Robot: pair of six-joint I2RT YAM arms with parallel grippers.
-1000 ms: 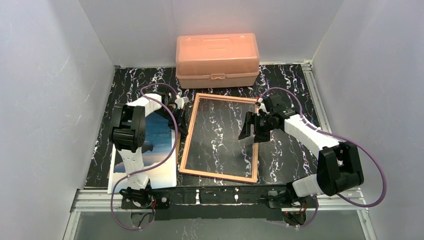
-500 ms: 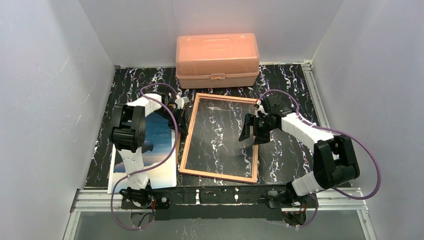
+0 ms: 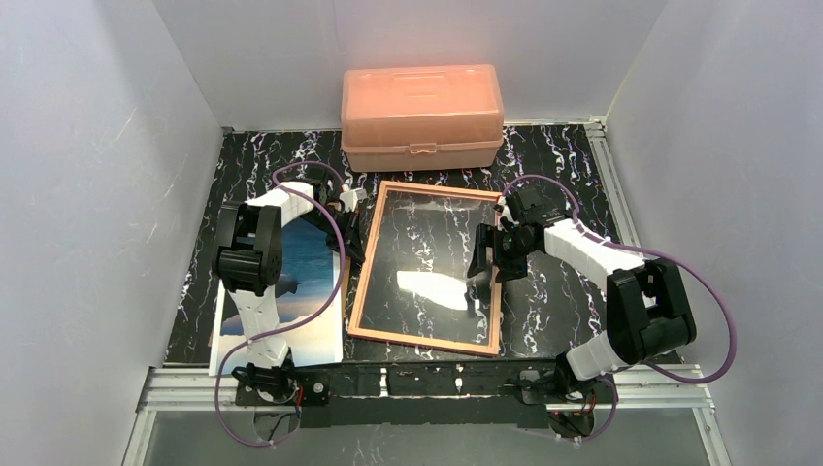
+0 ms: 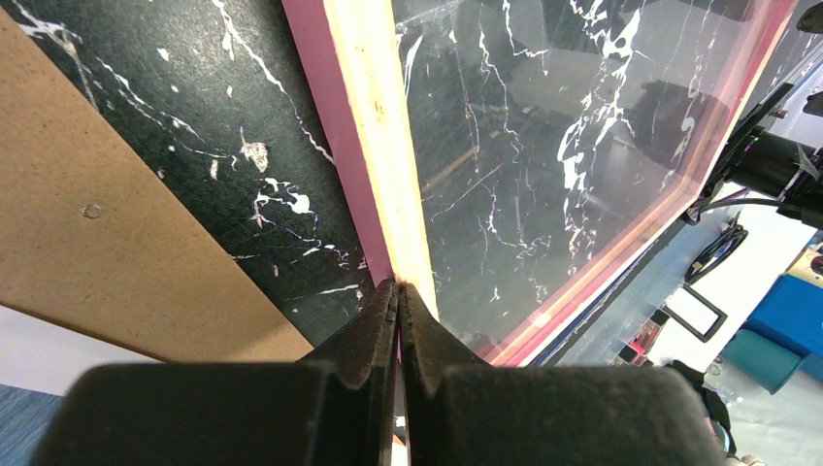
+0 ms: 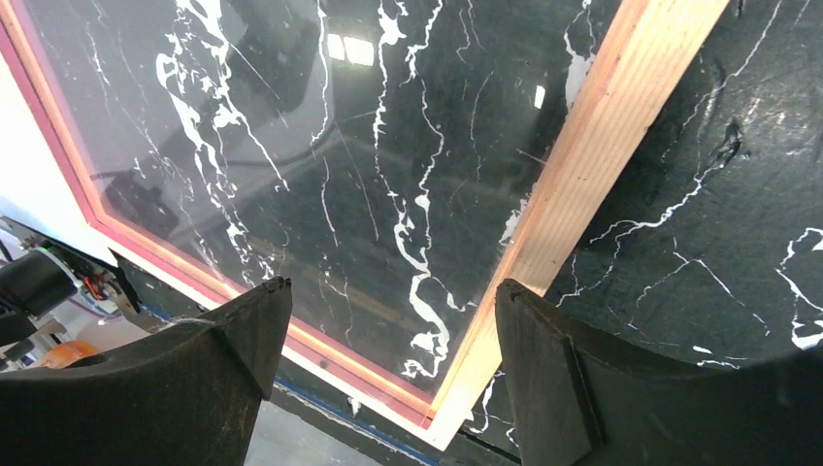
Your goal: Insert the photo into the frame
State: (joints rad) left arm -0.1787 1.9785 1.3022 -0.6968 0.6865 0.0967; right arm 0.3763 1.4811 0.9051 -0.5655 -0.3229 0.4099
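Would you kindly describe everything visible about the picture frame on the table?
The thin rectangular picture frame lies on the black marbled table, pale wood face up, pink on its outer sides, its clear pane empty and reflecting light. The shut left hand meets its left rail; the open right hand straddles its right rail.

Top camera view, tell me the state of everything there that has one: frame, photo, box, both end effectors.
frame: lying back side up, pane bare, no photo in it.
photo: picture side up, left of the frame.
backing board: lying flat, out of the frame.
box: lid shut.
left end effector: shut, tips at the frame's left edge.
right end effector: open, straddling the frame's right edge.
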